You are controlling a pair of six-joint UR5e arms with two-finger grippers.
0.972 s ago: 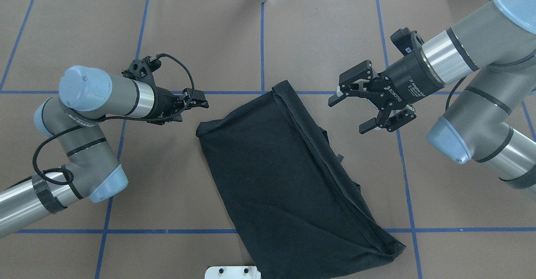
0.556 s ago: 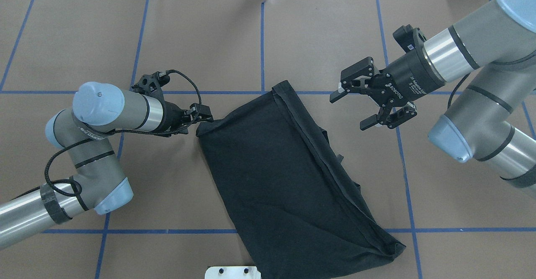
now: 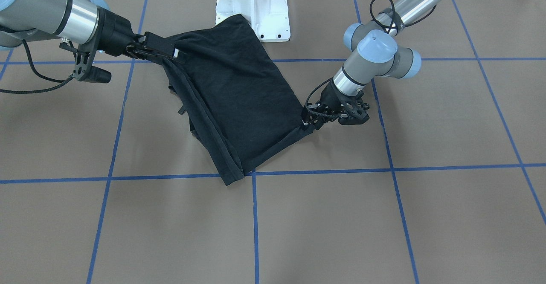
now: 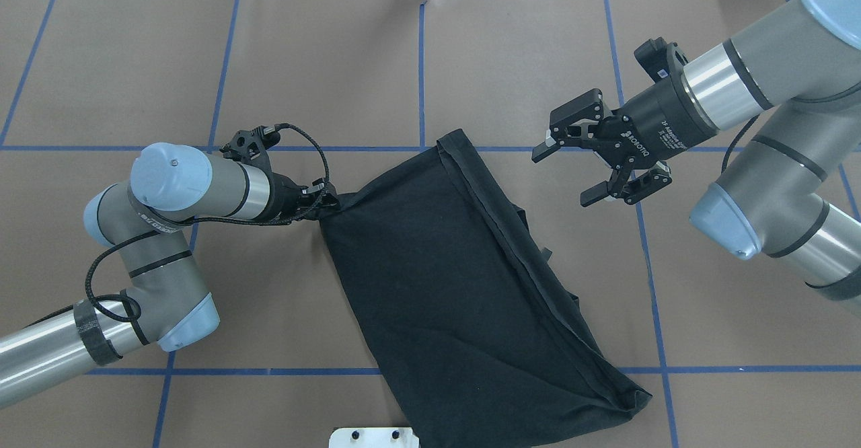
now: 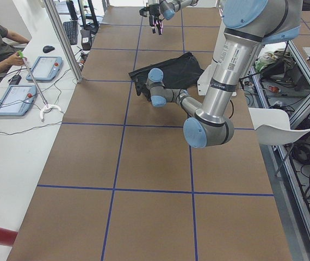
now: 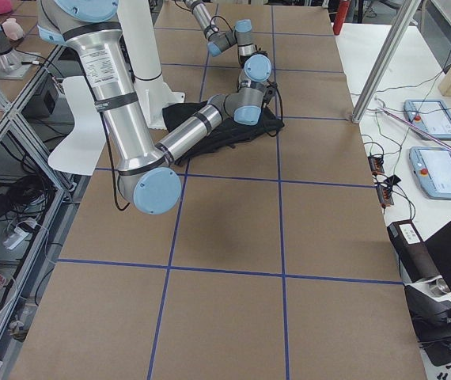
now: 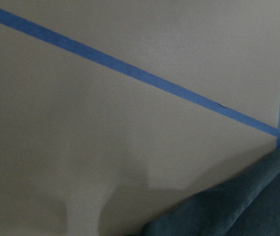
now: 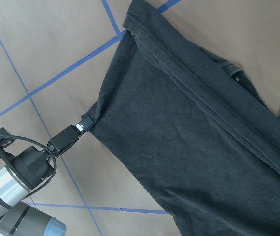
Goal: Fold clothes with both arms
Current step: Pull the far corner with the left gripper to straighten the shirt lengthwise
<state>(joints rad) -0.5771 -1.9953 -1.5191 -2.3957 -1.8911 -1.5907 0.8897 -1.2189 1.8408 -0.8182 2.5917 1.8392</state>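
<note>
The left gripper (image 4: 325, 200) has been advanced since the earlier frames. A second ago it was held clear of the black T-shirt (image 4: 457, 280). It is now set at the garment's far left corner, fingers closing on the fabric. The right gripper (image 4: 564, 177) has been shifted only slightly. Its fingers are kept spread apart above the table (image 4: 134, 64), just beside the shirt's right edge. The T-shirt is laid folded, diagonally across the table centre, its near end reaching the white base plate (image 4: 370, 436).
</note>
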